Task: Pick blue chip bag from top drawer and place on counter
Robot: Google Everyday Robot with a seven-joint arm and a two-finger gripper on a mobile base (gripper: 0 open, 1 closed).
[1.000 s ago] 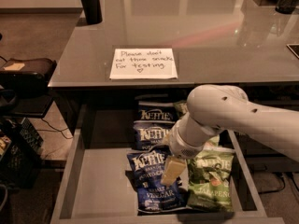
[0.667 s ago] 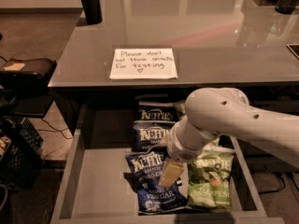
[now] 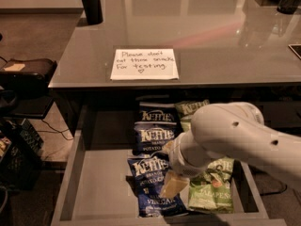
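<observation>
The blue chip bag [image 3: 146, 192], dark blue with a white Kettle logo and "Vinegar" low on its front, lies flat at the front of the open top drawer [image 3: 101, 173]. My white arm reaches in from the right. My gripper [image 3: 172, 185] hangs at its end, down on the bag's right half. The glossy grey counter [image 3: 211, 41] lies above the drawer and bears a white handwritten note [image 3: 144, 64].
Two more blue Kettle bags [image 3: 155, 114] [image 3: 153, 138] lie behind the target. Green jalapeno bags [image 3: 211, 192] [image 3: 190, 108] lie to its right. A black cylinder [image 3: 90, 4] stands at the counter's back left. A dark case [image 3: 26, 72] and a crate [image 3: 19, 140] sit left of the drawer.
My arm and gripper have shifted slightly toward the drawer's front, over the blue chip bag. The green bag at the drawer's back has come into view. The bags have not moved.
</observation>
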